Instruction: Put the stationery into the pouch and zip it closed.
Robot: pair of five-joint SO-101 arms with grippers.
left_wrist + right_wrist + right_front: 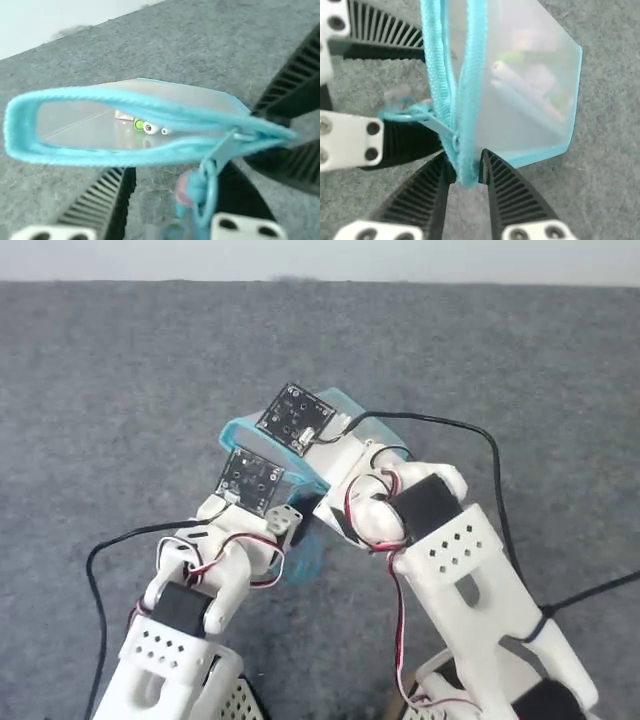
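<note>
Pinching the pouch by its end, right gripper may lose it if left gripper, jaws spread around the zipper pull, yanks too hard

No legible text found.
Nothing can be read on the pouch; markings on the camera boards are too small to be made out.

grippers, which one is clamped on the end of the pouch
The right gripper: its fingers pinch the pouch at the end of its zip. The left gripper straddles the zip pull, open.
</note>
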